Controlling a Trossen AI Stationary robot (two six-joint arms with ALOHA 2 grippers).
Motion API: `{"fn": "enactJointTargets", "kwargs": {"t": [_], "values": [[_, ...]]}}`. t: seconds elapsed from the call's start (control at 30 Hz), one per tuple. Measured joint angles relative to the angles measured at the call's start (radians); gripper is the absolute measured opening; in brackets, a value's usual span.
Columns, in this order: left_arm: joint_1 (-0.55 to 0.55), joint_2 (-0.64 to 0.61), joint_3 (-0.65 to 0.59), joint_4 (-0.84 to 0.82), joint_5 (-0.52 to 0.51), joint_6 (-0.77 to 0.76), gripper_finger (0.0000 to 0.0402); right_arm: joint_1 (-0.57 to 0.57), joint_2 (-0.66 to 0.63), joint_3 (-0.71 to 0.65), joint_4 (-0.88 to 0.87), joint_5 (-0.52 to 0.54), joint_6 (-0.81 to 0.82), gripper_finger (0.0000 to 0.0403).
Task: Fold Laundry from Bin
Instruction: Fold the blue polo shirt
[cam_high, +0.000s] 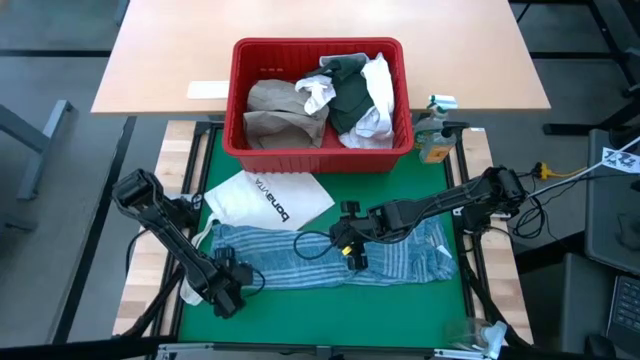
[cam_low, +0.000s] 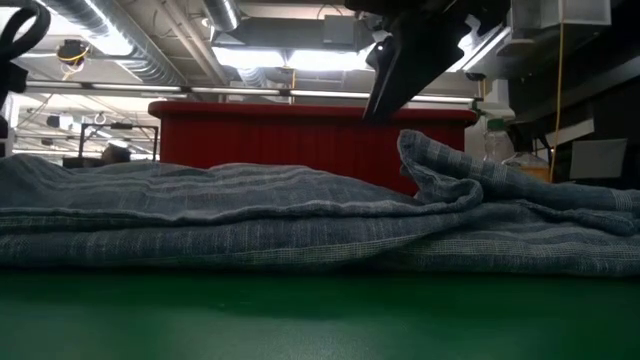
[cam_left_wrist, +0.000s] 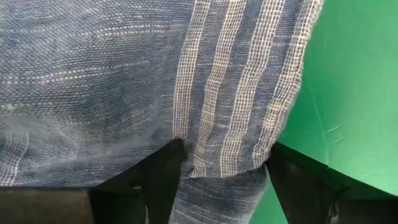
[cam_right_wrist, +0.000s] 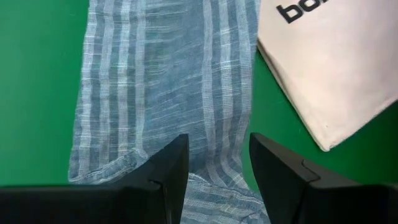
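Green counter (cam_high: 330, 297) fills the foreground, and across it a blue-striped cloth (cam_high: 330, 258) lies spread flat though wrinkled, just in front of the red bin (cam_high: 318, 155). Left of the bin's front, a white tote bag (cam_high: 268, 198) rests touching the cloth's far edge. At the cloth's left end, the left end effector (cam_high: 226, 292) has its fingers (cam_left_wrist: 149, 186) spread around the hem, one on each side. Over the cloth's middle, in front of the bin, the right end effector (cam_high: 350, 250) hovers with fingers parted, holding nothing. Folding looks barely begun: one cloth is out and unfolded, while a tan shirt (cam_high: 280, 112), white pieces (cam_high: 378, 80) and a dark top (cam_high: 352, 92) remain inside the bin.
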Motion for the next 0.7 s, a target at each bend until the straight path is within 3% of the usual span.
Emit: {"fn": "enactJointTargets", "kwargs": {"t": [0.17, 0.47, 0.7], "values": [[0.017, 0.003, 0.004, 0.004, 0.022, 0.002, 0.0182, 0.0, 0.0, 0.0, 0.0, -0.003, 0.0, 0.017], [0.025, 0.014, 0.113, -0.138, 0.028, -0.009, 0.0017, 0.001, -0.001, 0.0, -0.002, -0.003, 0.0, 0.017], [0.025, 0.014, 0.209, -0.297, 0.036, -0.034, 0.0008, 0.01, -0.01, 0.034, -0.095, -0.003, 0.0, 0.017]]}}
